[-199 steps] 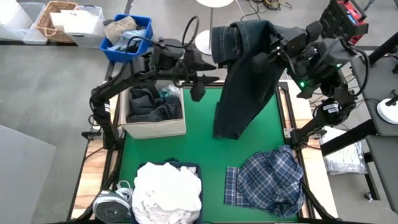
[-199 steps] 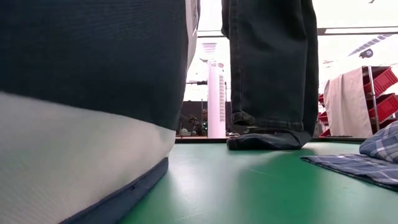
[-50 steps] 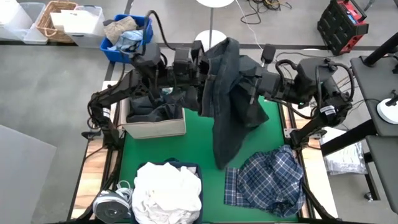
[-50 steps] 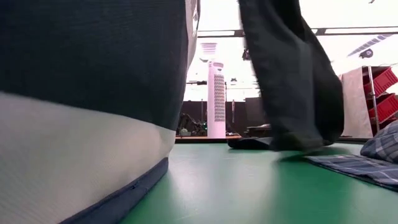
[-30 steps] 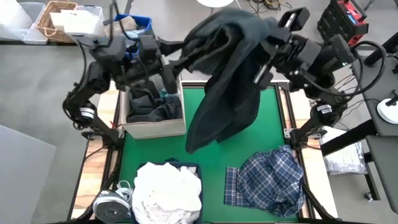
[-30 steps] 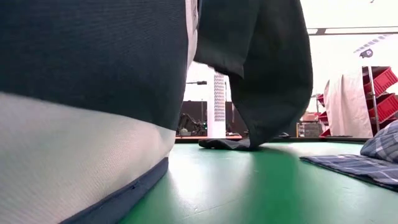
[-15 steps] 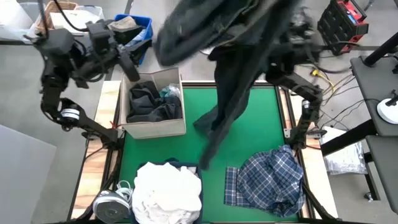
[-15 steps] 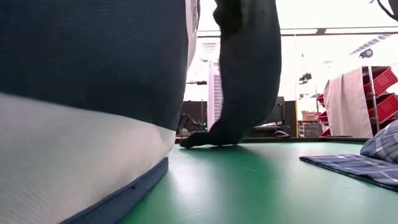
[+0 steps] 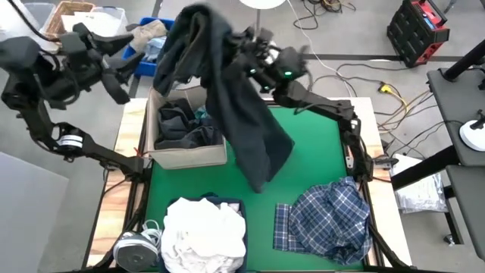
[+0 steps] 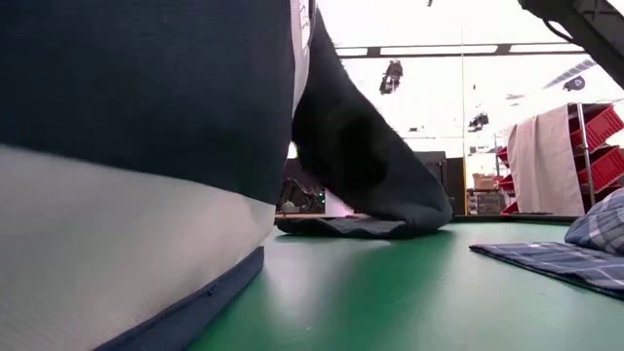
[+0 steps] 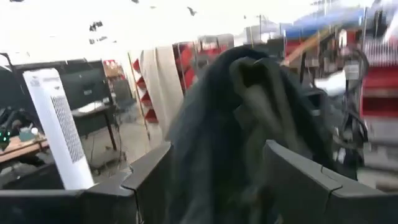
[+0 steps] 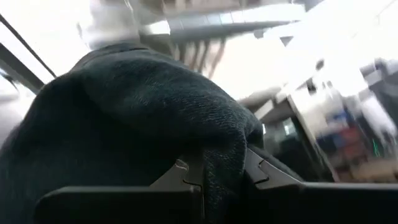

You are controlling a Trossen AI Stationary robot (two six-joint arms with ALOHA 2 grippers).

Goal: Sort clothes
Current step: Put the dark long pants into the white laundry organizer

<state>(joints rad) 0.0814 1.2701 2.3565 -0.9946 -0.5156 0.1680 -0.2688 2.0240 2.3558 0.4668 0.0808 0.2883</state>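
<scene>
A dark denim garment [image 9: 227, 98] hangs from my right gripper [image 9: 236, 47], high over the far left of the green mat [image 9: 318, 144]. It drapes past the beige box [image 9: 189, 155] of dark clothes. In the low view its lower end [image 10: 341, 226] lies on the mat. My left gripper [image 9: 120, 72] stands open left of the box, raised, pointing at the garment [image 11: 236, 112] and apart from it. A blue-and-white plaid shirt [image 9: 330, 220] lies flat at the near right. White clothes [image 9: 204, 231] fill a navy bin at the near left. My right gripper pinches a bunched fold of the denim [image 12: 217, 146] between its two fingers [image 12: 183, 177], at the garment's top. The cloth bulges over the fingers, several layers thick. The rest hangs slack below and slants toward the table's right, with its lower end resting on the mat.
A blue bin [image 9: 163, 34] with tan and pale-blue cloth, a wicker basket [image 9: 64, 23] and clear tubs stand beyond the far left corner. The navy-and-white bin wall [image 10: 136, 195] fills the low view's left. The mat's far right lies bare.
My right gripper has swung the garment from the table's far right toward the far left, up over the box. The cloth's lower end has dragged leftward across the mat. My left gripper has drawn back toward the table's left, away from the garment.
</scene>
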